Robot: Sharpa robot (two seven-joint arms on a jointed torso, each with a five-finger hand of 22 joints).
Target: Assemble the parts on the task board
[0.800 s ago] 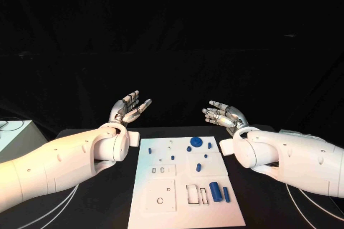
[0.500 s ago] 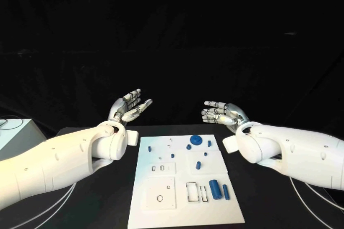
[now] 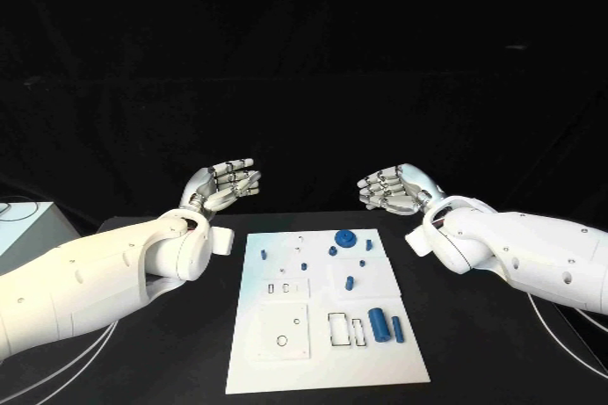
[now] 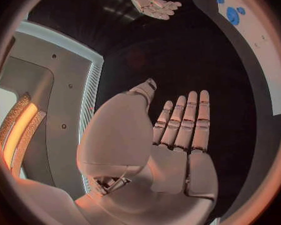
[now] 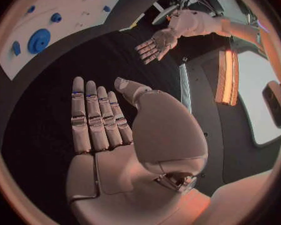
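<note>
White and flat, the task board is lying in the middle of the black tabletop, below and nearer the robot than both sets of fingers, with nothing touching it. The left hand is hovering beyond the board's far left corner, its fingers lying straight and side by side, holding nothing; the right hand is hovering beyond the far right corner in the same way, fingers extended together and empty. The small blue parts are lying loose on the board: a round disc closest to the right fingers, a few small pegs scattered between the two hands' reach, and a thick cylinder with a thinner rod beside it at the near end, farthest from either hand. Outlined slots are sitting just beside those two pieces. No part seems to be seated yet, so the step in hand looks like the first reach. To do it well, one hand should probably be lowering towards a single part with the fingers spreading before contact, pinching it by its sides, while the other is keeping clear. The small pegs are likely to roll or skid under a clumsy touch, so a slow descent from straight above is advisable.
</note>
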